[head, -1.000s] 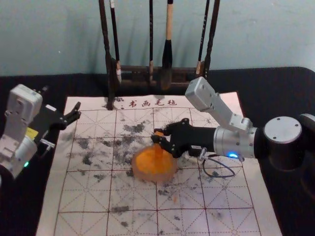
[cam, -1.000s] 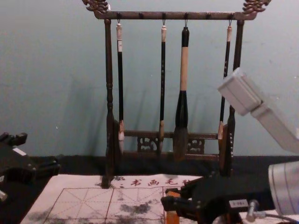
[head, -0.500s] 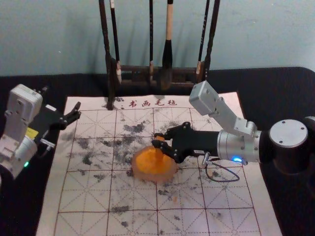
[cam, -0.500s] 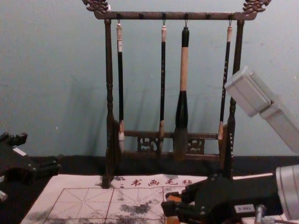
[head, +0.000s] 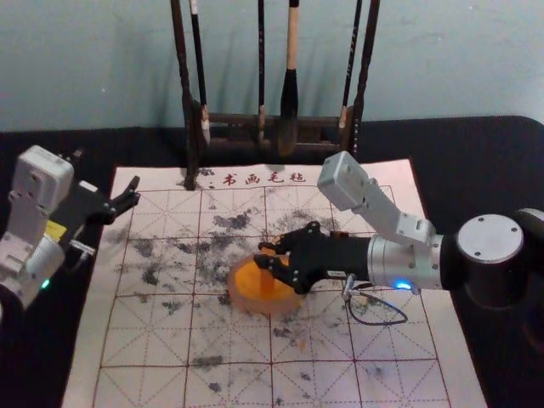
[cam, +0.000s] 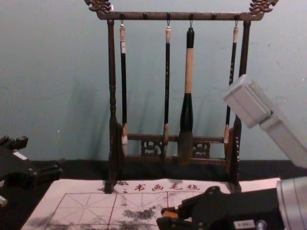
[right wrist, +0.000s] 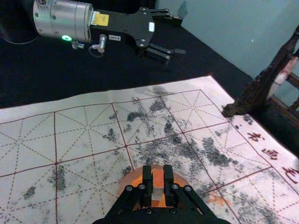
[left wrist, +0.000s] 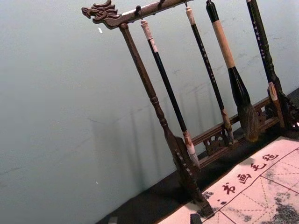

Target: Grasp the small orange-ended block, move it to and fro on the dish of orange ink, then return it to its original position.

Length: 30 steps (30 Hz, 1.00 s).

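My right gripper [head: 266, 253] reaches in from the right over the round dish of orange ink [head: 242, 297], shut on the orange block [head: 268, 276], which stands upright over the orange. In the right wrist view the block [right wrist: 158, 178] is pinched between the two black fingers of the right gripper [right wrist: 158, 184], with the dish [right wrist: 180, 179] behind and below it. The chest view has the block's orange top [cam: 170, 214] at the tips of the right gripper [cam: 169, 215]. My left gripper [head: 133, 194] is parked, open, by the mat's far left corner.
A dark wooden rack [cam: 112, 96] with several hanging brushes stands beyond the mat. The ink-stained gridded mat [head: 229, 340] lies around the dish on the black tabletop [head: 476, 170]. A small dark object [head: 340, 234] shows just behind the right gripper.
The right gripper, holding the block, has moved slightly left over the dish, after shifting a little nearer the mat's front edge. The left arm stays still.
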Motion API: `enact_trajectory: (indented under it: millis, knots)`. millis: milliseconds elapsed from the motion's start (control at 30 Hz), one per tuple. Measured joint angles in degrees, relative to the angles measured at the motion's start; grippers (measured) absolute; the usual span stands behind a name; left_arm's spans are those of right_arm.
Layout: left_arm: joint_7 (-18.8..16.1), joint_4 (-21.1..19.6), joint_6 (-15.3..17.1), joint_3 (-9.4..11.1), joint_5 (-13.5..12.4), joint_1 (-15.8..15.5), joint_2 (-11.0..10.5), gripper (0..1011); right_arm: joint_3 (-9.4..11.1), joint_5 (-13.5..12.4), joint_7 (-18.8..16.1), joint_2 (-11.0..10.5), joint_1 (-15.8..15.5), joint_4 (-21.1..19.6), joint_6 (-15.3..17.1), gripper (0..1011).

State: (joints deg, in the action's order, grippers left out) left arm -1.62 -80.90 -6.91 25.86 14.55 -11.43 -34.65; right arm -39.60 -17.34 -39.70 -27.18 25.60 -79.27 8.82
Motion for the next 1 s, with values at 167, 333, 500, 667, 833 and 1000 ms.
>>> enact_trajectory:
  millis: [167, 333, 500, 667, 833, 1000]
  knots:
    - [0.00, 0.00, 0.00, 0.00, 0.00, 0.00, 0.00, 1001, -0.37, -0.05, -0.03, 0.51, 0.16, 0.28, 0.20, 133]
    - [0.00, 0.00, 0.00, 0.00, 0.00, 0.00, 0.00, 1001, -0.55, -0.08, 0.21, 1.12, 0.47, 0.80, 0.38, 133]
    - [0.00, 0.00, 0.00, 0.00, 0.00, 0.00, 0.00, 1001, -0.62, -0.11, 0.89, 2.13, 1.03, 1.96, 0.58, 133]
    - [0.00, 0.00, 0.00, 0.00, 0.00, 0.00, 0.00, 1001, -0.49, -0.03, 1.75, 2.96, 1.45, 2.98, 0.78, 133]
    - [0.00, 0.00, 0.00, 0.00, 0.00, 0.00, 0.00, 1001, -0.22, 0.10, 2.07, 3.25, 1.67, 3.45, 0.86, 133]
    - [0.00, 0.00, 0.00, 0.00, 0.00, 0.00, 0.00, 1001, -0.03, 0.36, 2.28, 3.37, 1.75, 3.66, 0.86, 133]
